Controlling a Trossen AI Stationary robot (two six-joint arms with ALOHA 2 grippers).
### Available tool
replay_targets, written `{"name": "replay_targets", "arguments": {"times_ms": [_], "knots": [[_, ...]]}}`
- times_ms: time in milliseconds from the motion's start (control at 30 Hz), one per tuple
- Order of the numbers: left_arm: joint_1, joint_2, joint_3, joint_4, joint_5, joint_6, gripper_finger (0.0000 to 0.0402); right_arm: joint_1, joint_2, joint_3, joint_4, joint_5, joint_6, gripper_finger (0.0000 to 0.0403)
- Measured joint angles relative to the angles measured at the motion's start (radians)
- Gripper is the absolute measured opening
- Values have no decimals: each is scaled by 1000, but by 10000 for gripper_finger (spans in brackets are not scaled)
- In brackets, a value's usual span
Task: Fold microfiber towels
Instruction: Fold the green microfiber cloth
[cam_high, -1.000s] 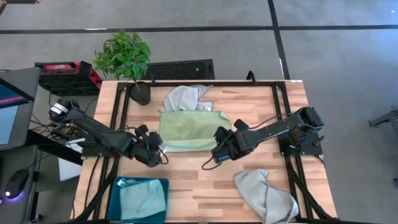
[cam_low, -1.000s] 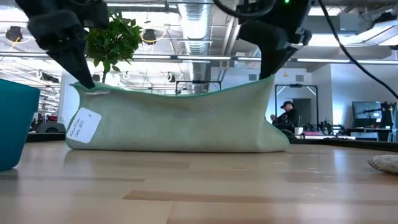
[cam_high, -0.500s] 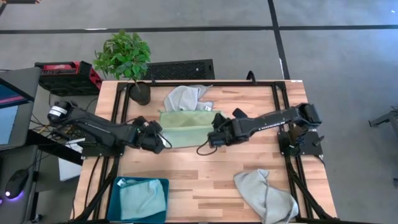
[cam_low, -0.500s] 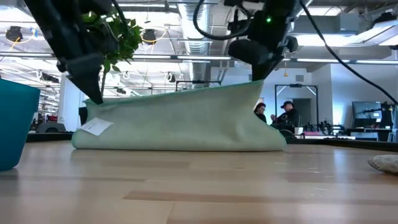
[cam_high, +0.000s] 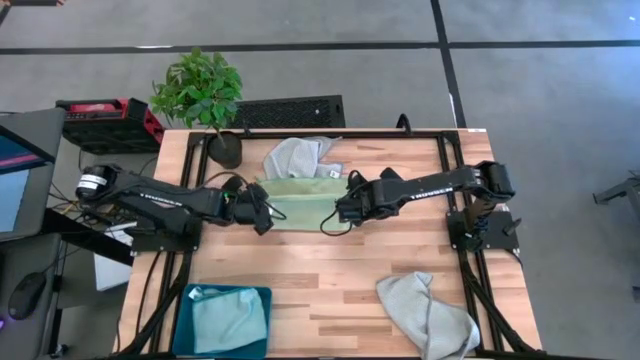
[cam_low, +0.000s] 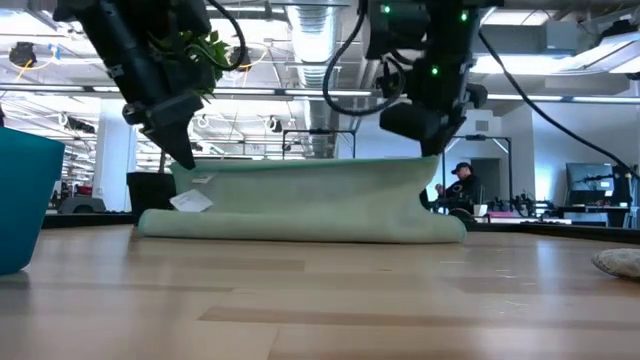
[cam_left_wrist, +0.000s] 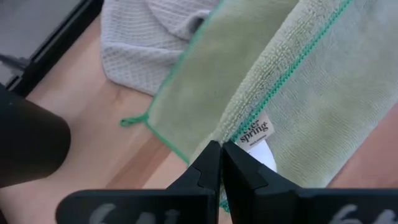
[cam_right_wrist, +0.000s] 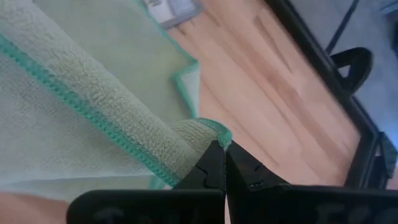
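Observation:
A light green microfiber towel (cam_high: 300, 205) lies at the table's middle, doubled over, with its fold (cam_low: 300, 232) resting on the wood. My left gripper (cam_high: 260, 210) is shut on its left raised corner and my right gripper (cam_high: 343, 209) on its right raised corner. A pale grey towel (cam_high: 298, 157) lies crumpled just beyond it, and another grey towel (cam_high: 428, 312) lies at the near right. A light blue towel (cam_high: 228, 320) sits in the teal bin (cam_high: 190, 298). My left gripper pinches the green towel's corner (cam_left_wrist: 235, 139) beside the white tag (cam_left_wrist: 255, 129) between its two fingers, slanting down from the table's left. The corner is lifted and the layer below lies on the table. My right gripper pinches the hemmed corner (cam_right_wrist: 219, 132) at its fingertips (cam_right_wrist: 214, 155), slanting down from the table's right. The raised edge (cam_low: 310, 163) runs almost straight between both grippers, above the lower layer.
A potted plant (cam_high: 205, 95) stands at the far left corner. Black rails (cam_high: 452, 190) run along the table's left and right sides. Bare wood (cam_high: 320, 275) lies between the green towel and the near edge.
Both grippers have gone toward the far edge and somewhat down, staying shut. They carry the green towel's raised edge over the lower layer. The upper layer stands lower than before, while the fold has stayed on the table.

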Motion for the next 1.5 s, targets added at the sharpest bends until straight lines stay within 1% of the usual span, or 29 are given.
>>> {"name": "replay_targets", "arguments": {"times_ms": [100,167,267,367,467,600,733,867,1033,1133,1233,1367,1433,1500], "knots": [[28,0,0,5,1,-4,0,-10,0,-13,15,33,-4,12],[43,0,0,7,21,-3,0,-18,0,-13,20,49,-7,12],[59,0,0,8,50,-1,0,-33,0,-13,37,46,-25,13],[65,0,0,6,52,-5,0,-44,0,-13,62,36,-64,21],[72,0,0,6,40,-3,0,-54,0,-14,92,23,-69,31],[92,0,0,8,-10,-1,8,-74,0,-14,114,23,-71,41],[134,0,0,17,-31,25,32,-105,0,-14,117,23,-71,53],[181,0,0,35,-30,40,70,-141,0,-14,117,19,-70,72],[215,0,0,35,-26,38,121,-182,0,-14,119,20,-80,107],[219,0,0,35,-25,22,142,-202,0,-14,151,20,-110,129],[217,0,0,32,-12,22,154,-213,0,-14,194,20,-170,147],[202,0,0,28,59,25,158,-201,0,-14,206,19,-242,163],[173,0,0,28,67,25,158,-184,0,-14,206,19,-268,167],[133,0,0,28,58,22,158,-154,0,-14,198,13,-346,168]]}}
